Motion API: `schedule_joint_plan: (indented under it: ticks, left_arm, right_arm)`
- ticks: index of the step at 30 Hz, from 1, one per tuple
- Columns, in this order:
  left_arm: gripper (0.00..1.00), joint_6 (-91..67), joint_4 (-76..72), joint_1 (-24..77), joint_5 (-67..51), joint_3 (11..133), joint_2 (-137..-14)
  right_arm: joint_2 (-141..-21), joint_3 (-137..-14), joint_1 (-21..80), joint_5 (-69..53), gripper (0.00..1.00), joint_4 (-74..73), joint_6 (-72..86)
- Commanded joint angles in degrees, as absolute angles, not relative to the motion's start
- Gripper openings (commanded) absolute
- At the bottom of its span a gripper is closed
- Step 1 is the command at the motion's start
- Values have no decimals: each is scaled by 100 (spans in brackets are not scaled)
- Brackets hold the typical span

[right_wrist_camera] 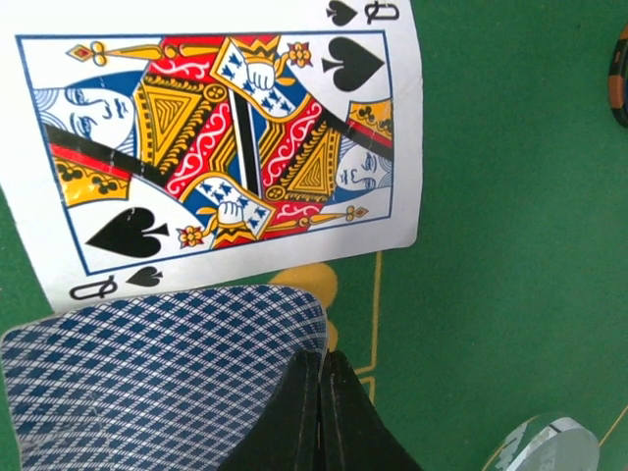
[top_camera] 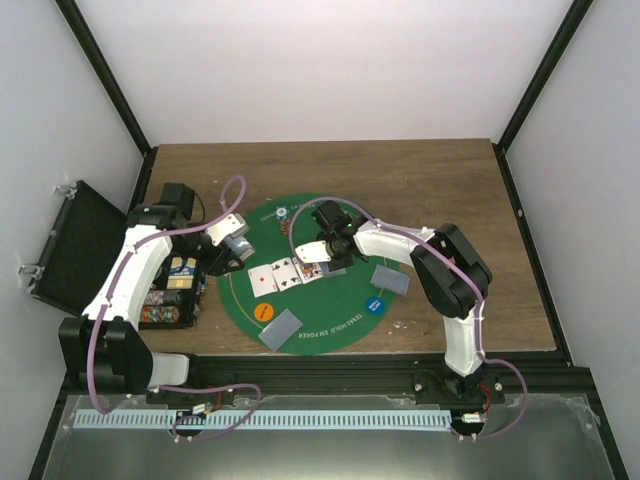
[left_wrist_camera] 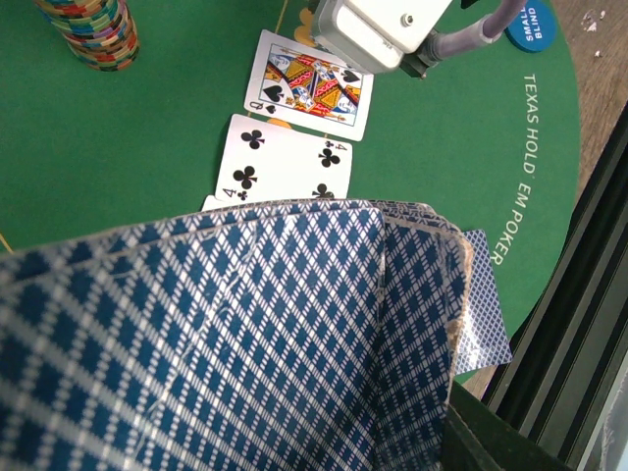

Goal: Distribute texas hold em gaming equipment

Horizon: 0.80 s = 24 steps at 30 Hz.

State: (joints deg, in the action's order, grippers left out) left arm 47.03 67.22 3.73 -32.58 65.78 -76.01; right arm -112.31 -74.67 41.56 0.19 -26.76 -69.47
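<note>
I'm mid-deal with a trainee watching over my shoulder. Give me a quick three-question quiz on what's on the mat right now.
1. Which face-up card lies just beyond the right gripper in its wrist view? A) queen of spades B) king of hearts C) ten of diamonds
2. True or false: the right gripper's jaws stand wide open.
3. Fill in: the left gripper holds a deck of ____-backed cards.
Key: 1 A. 2 false, they are shut on a face-down card. 3 blue.

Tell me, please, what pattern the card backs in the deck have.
Blue-and-white diamond lattice, clearest on the deck in the left wrist view.
</note>
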Motion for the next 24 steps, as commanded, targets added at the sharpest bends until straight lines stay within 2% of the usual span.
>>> schedule_joint_plan:
  ticks: [1, 11, 16, 21, 24]
  left_arm:
    - [46, 4790, 6777, 343, -3345, 6682, -7523]
    - [47, 4781, 6785, 343, -3365, 6692, -7516]
    - [47, 4781, 6794, 343, -3366, 6690, -7506]
    - [47, 4794, 6802, 334, -3375, 6691, -7501]
    - [47, 4827, 6833, 342, -3404, 6698, -7506]
  right_arm:
    - [-11338, -7682, 4245, 84, 3, -2536, -7075]
    - [-11291, -7586, 4298, 179, 24, -2252, -7101]
    - [-11103, -7513, 4309, 329, 44, -1902, -6856]
    - [-10394, -7166, 4302, 219, 62, -1065, -6175]
    - [-9733, -6712, 4283, 5, 86, -248, -5432]
